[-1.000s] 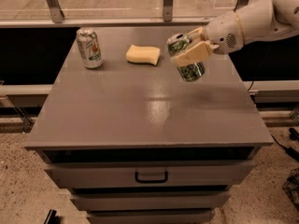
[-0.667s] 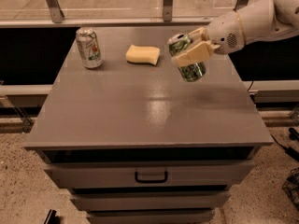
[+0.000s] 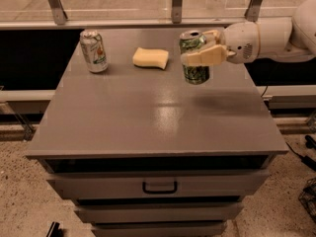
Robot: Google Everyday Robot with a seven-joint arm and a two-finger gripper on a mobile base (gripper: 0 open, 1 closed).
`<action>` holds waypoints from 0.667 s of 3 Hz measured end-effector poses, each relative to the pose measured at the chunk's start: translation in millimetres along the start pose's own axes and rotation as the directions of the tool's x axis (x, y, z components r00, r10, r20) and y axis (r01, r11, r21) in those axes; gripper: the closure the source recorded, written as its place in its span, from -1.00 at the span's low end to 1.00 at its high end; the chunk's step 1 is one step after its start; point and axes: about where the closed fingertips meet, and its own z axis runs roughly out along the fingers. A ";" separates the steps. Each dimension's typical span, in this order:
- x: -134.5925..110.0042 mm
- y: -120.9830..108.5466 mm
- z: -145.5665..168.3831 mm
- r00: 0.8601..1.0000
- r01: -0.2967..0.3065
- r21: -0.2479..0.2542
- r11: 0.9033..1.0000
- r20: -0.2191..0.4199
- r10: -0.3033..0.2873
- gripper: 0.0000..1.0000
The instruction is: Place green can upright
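The green can (image 3: 194, 69) hangs nearly upright in the air above the right rear part of the grey table top (image 3: 148, 117), its silver top up. My gripper (image 3: 203, 49) reaches in from the right and is shut on the can around its upper half, one cream finger (image 3: 205, 57) across its front. The can's shadow falls on the table to its lower right.
A silver-white can (image 3: 94, 51) with a small green-and-red label stands upright at the rear left. A yellow sponge (image 3: 150, 58) lies at the rear middle, left of the held can. The table is a drawer cabinet with a handle (image 3: 159, 187) in front; a railing runs behind.
The held can has turned from tilted to nearly upright and shifted slightly, still gripped. The other can and sponge have not moved.
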 end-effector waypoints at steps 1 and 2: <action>-16.5 5.0 -2.0 0.987 0.050 -0.031 0.998 0.153 -0.045 1.00; -23.7 8.6 -5.0 0.968 0.089 -0.043 0.995 0.237 -0.077 1.00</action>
